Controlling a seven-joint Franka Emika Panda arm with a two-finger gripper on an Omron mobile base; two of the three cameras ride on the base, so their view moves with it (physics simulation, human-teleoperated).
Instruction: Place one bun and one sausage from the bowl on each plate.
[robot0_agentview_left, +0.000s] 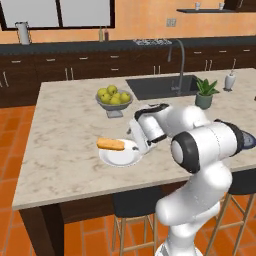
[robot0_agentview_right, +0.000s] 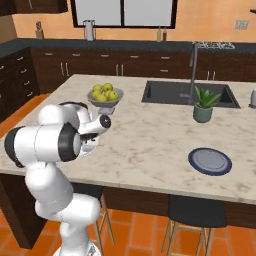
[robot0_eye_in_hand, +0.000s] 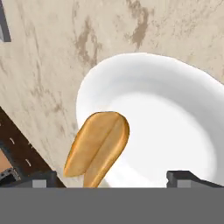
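I had the end effector (robot0_agentview_left: 139, 146) over the near side of the marble surface (robot0_agentview_left: 65, 125), its jaws spread wide and released, gripping nothing. Just under and beside it sat a white plate (robot0_agentview_left: 119, 156), and 1 bun (robot0_agentview_left: 110, 144) lay across that plate's rim, overhanging the edge away from the end effector. In the hand view the bun (robot0_eye_in_hand: 97, 148) lay close by the dark fingertips (robot0_eye_in_hand: 181, 177), resting on the white plate (robot0_eye_in_hand: 166, 122).

Beyond the end effector stood a grey pedestal bowl of yellow-green fruit (robot0_agentview_left: 114, 98), and further off a sink (robot0_agentview_left: 160, 86) with a tall faucet (robot0_agentview_left: 179, 65) was set into the surface. A potted plant (robot0_agentview_right: 204, 104) stood by the sink. Well away to the end effector's right lay a dark blue plate (robot0_agentview_right: 210, 161). Dark cabinets (robot0_agentview_left: 75, 67) ran along the orange back wall (robot0_agentview_left: 145, 20), and the floor (robot0_agentview_left: 15, 145) was orange tile.
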